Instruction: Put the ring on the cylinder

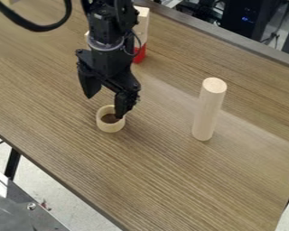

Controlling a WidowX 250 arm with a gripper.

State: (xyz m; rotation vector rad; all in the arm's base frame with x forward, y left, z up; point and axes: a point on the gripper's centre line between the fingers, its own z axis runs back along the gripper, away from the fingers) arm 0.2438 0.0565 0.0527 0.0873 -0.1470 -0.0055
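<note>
The black gripper (104,107) hangs left of centre with its two fingers spread apart, open. A small pale wooden ring (110,128) lies on the table below it, hole facing up. One fingertip overlaps the ring's back right rim in view; whether it dips inside the hole, I cannot tell. The other fingertip stands to the left and behind the ring, apart from it. To the right of the ring, the pale wooden cylinder (207,110) stands upright on the table, some distance from the gripper.
Behind the arm stands a wooden block with a red lower part (139,53). The brown table (171,180) has its near edge running from left down to bottom centre. A black cable loops at upper left, and dark equipment sits beyond the far edge.
</note>
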